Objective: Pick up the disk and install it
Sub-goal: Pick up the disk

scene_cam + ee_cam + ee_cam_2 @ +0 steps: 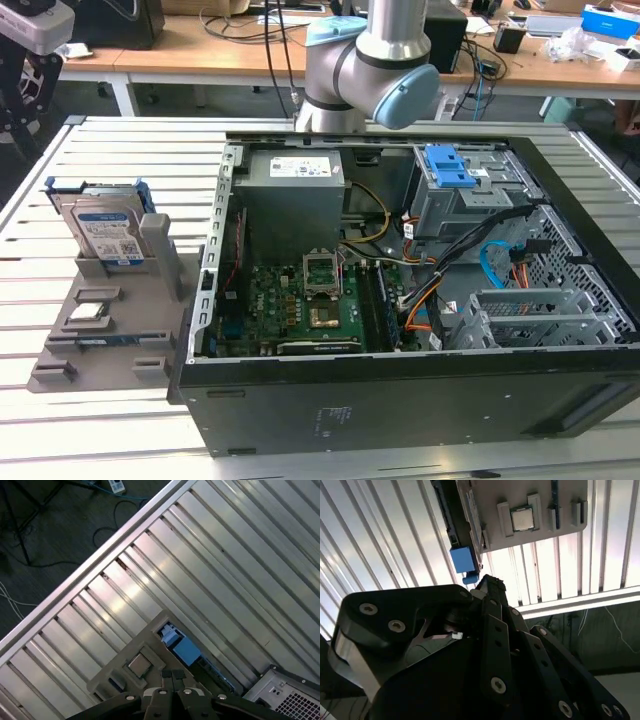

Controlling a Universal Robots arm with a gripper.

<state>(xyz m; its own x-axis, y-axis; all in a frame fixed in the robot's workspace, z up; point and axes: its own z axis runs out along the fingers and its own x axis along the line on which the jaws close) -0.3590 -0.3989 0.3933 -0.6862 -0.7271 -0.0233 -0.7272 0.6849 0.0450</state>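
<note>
The disk (105, 228), silver-grey with a blue-and-white label and a blue carrier frame, stands upright in a grey holder (100, 330) on the exterior view's left. Both wrist views look down on it edge-on, with the blue carrier end (462, 560) (186, 650) facing up. My gripper (173, 674) (487, 582) hangs well above the holder, roughly over the disk's blue end. Its black fingers are shut together with nothing between them. In the exterior view the arm (370, 60) rises out of the frame behind the computer.
An open computer case (590, 330) lies on the slatted metal table (130, 150), with a blue latch plate on a grey cage (450, 168) at its back. A small square processor chip (88, 312) (522, 519) (138, 665) sits on the holder. Desks with cables stand behind.
</note>
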